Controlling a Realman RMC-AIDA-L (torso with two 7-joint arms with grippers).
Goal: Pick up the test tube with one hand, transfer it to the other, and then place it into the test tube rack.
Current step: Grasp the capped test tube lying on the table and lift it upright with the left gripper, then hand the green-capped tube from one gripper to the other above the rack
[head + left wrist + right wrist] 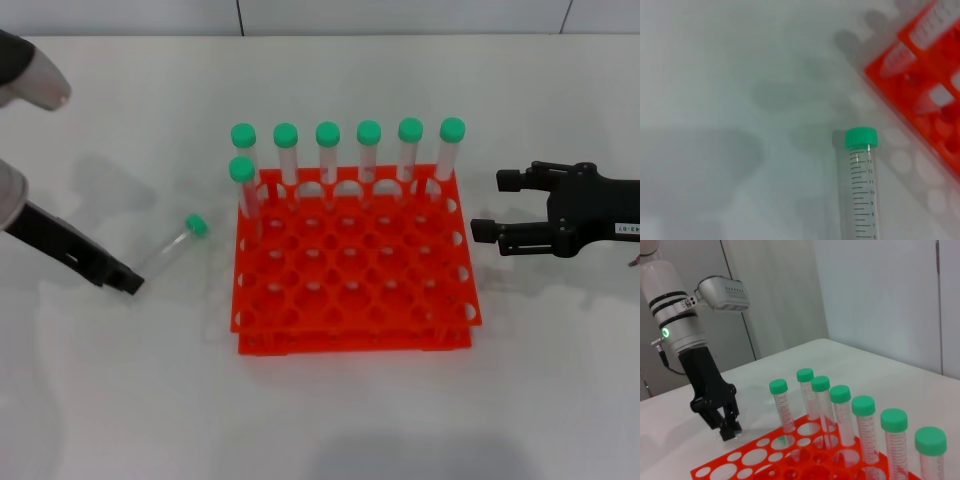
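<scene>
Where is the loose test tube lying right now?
In the head view the test tube lies on the white table, on the robot's left, between the left gripper and the test tube rack, cap towards the rack.

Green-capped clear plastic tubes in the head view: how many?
8. Six stand along the back row of the orange-red plastic rack, one stands in the second row at its left end, and one lies on the white table by the left gripper. None looks hidden.

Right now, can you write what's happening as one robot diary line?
stage: grasping | left gripper: at lying test tube, not lifted | right gripper: open, waiting beside rack | seven other tubes in rack
</scene>
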